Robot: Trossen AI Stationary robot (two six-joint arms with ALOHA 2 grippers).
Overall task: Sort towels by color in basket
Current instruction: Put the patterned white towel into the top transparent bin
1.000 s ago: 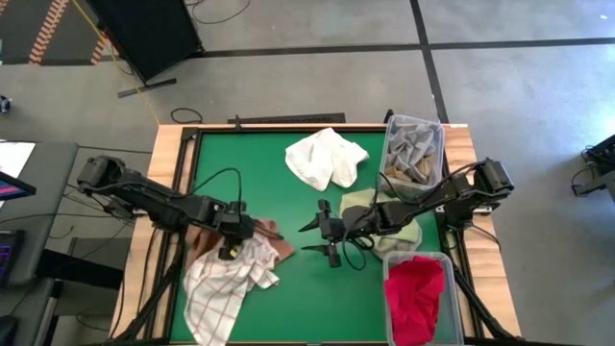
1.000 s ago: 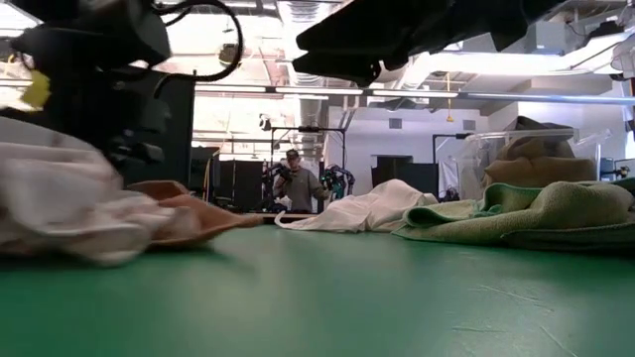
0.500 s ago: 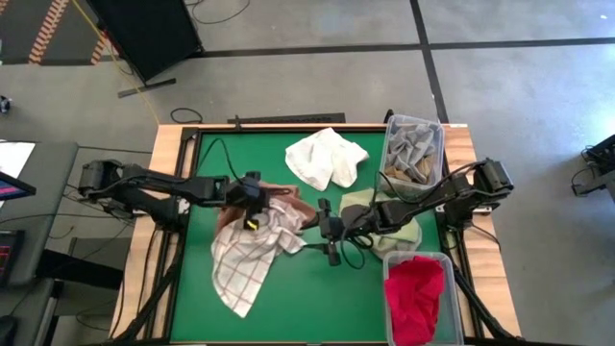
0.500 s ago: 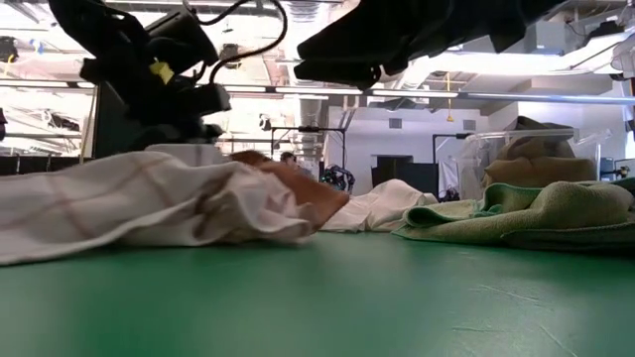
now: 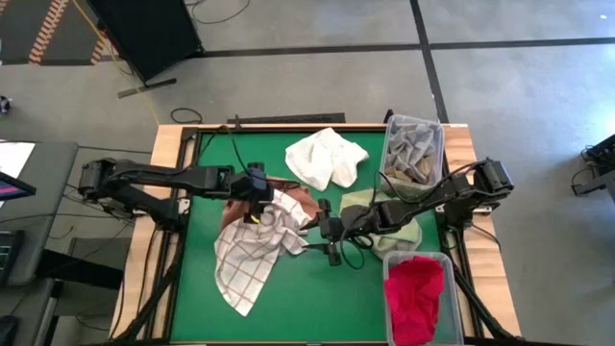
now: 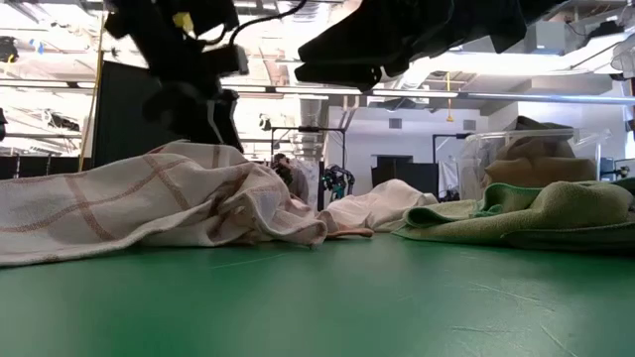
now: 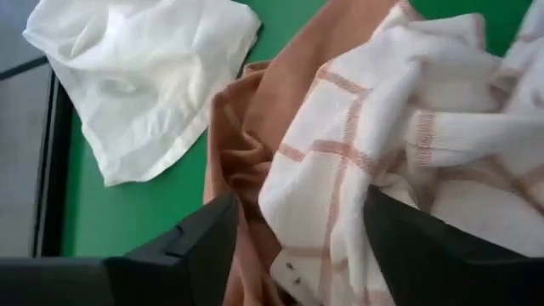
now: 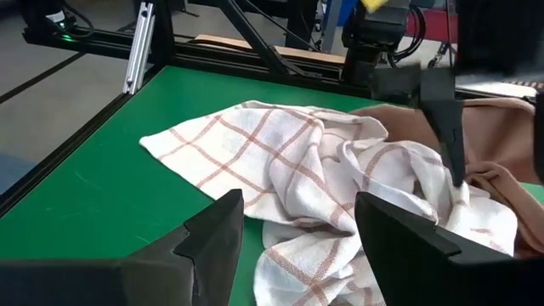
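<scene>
The left gripper (image 5: 261, 192) sits a little left of the middle of the high view, right over the top edge of the checked towel (image 5: 252, 258). Its two dark fingers (image 7: 183, 251) stand wide apart in the left wrist view, with cloth between and under them but nothing pinched. The checked towel is white with red lines — it spreads from the middle of the green table (image 5: 327, 308) down toward the lower left. A brown towel (image 5: 300, 200) pokes out from under it, just above and to the right.

The right gripper (image 5: 328, 240) is near the middle of the high view, just to the right of the checked towel. Its fingers (image 8: 217, 242) are spread wide too, and they hold nothing. In the right wrist view the checked towel lies just in front of them.

A white towel (image 5: 327, 159) lies crumpled at the top middle of the table. A pale green towel (image 5: 408, 231) lies flat on the right side, under the right arm. At the upper right stands a clear bin (image 5: 389, 144) with tan and grey towels (image 5: 415, 154) in it. At the lower right is another clear bin (image 5: 389, 288) — it holds a red towel (image 5: 418, 298).

In the low view the checked towel fills the left side, and the green towel lies on the right.
</scene>
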